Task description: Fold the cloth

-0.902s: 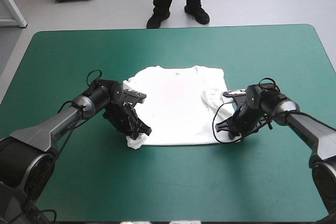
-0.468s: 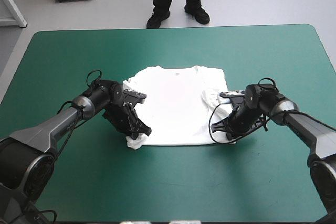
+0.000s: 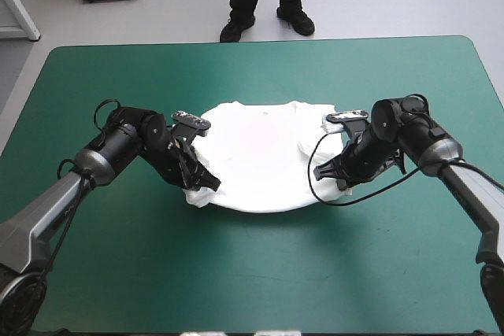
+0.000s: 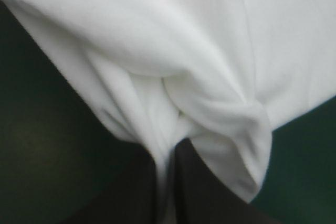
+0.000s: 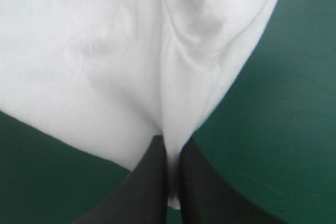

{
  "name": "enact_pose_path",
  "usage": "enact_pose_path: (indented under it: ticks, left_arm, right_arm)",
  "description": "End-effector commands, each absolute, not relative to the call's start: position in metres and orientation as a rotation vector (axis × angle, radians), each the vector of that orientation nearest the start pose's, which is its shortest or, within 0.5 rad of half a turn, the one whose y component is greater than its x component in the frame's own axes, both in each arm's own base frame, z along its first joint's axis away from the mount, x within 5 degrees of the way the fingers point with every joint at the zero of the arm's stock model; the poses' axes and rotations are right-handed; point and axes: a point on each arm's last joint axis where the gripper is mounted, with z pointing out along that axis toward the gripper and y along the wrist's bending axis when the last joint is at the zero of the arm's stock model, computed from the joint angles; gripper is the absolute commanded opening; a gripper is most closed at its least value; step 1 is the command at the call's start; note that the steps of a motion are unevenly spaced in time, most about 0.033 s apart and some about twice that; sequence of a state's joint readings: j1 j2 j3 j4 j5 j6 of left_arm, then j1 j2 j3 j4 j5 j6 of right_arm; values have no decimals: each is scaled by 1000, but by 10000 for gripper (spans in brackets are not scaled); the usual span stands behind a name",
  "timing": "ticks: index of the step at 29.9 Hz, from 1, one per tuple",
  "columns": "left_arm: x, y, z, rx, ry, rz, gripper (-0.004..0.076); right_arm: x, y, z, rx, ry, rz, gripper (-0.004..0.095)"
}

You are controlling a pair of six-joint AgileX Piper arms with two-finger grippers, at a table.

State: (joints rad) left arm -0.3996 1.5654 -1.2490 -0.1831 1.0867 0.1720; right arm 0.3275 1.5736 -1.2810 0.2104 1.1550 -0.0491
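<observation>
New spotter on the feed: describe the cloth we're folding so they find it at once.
Start from the teal-green table: near its middle lies the T-shirt, collar toward the far edge. It is the only white thing on it, and its two near corners are pinched, one by the left gripper, one by the right gripper, with the near hem curving between them.

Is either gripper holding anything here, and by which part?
Both hold the T-shirt: the left gripper is shut on its near left corner, the right gripper on its near right corner.
</observation>
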Motion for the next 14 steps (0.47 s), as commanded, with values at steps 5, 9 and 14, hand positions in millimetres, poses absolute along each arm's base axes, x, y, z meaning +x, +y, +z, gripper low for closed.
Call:
enact_pose_path:
  ticks: [5, 9, 14]
  left_arm:
    - [256, -126, 340, 680, 2659, -332, -10]
    - [253, -124, 359, 659, 2596, -333, -10]
    - [259, -123, 380, 636, 2498, -284, -10]
  right_arm:
    - [269, 108, 352, -452, 2764, 339, -13]
    - [267, 107, 370, -437, 2700, 350, -13]
    - [273, 109, 383, -419, 2605, 358, -13]
